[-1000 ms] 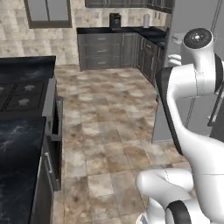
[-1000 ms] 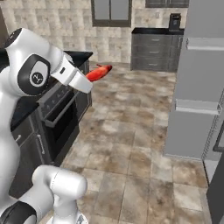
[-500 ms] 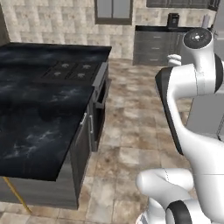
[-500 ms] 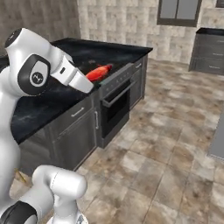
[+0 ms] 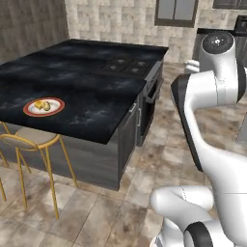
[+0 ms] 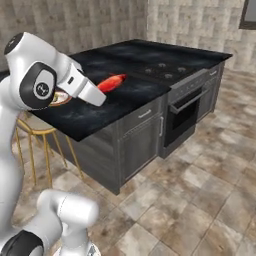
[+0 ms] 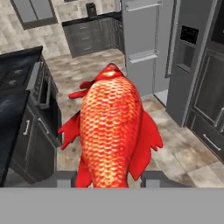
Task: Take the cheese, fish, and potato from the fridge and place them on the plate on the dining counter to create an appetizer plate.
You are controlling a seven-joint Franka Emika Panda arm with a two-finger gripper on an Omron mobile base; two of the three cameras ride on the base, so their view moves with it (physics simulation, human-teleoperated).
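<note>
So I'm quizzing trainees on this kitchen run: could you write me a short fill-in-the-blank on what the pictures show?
1. The gripper is shut on the red ____.
2. The plate with the red rim lies on the ____ dining counter.
3. Two yellowish foods already lie on the ____.
4. A stool with ____ legs stands beside the counter.

Missing words: fish; black; plate; yellow

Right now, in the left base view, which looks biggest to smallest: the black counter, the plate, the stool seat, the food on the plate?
1. dining counter
2. stool seat, nearer the camera, so unsure against the plate
3. plate
4. yellowish food
</note>
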